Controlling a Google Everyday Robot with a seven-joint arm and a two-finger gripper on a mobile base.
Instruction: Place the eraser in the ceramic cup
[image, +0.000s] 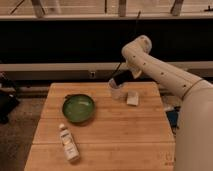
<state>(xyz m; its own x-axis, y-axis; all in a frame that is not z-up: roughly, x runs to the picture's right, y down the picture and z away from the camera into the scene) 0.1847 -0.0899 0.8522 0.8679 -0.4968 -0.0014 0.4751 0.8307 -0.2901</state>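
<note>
The small white ceramic cup (115, 92) stands at the far middle of the wooden table (115, 135). My gripper (123, 76) hangs just above the cup, reaching in from the right. It is shut on the black eraser (120, 80), which is tilted, its lower end at the cup's rim or just inside it. The arm hides part of the gripper.
A cream-white block (132, 98) lies just right of the cup. A green bowl (78, 108) sits left of centre. A small white bottle (69, 143) lies near the front left. A dark wall and rail run behind the table.
</note>
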